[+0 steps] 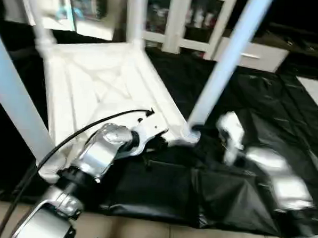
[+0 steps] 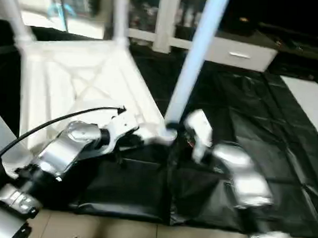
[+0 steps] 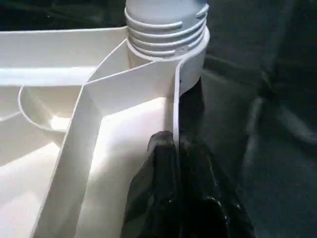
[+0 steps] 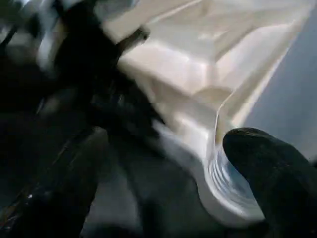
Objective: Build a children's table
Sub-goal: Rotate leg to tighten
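The children's table lies upside down on a black sheet, its white ribbed top facing up. White tube legs stand in its corner sockets, one at the near right, one at the near left, and others at the back. My left gripper is shut on the top's thin rim wall, just short of the near right socket, where the leg's threaded end sits. My right gripper stands open beside that same socket, its fingers wide apart.
The black sheet covers the floor around the table, with creases and a raised fold near my arms. White cabinets stand at the back. Pale floor shows along the near edge.
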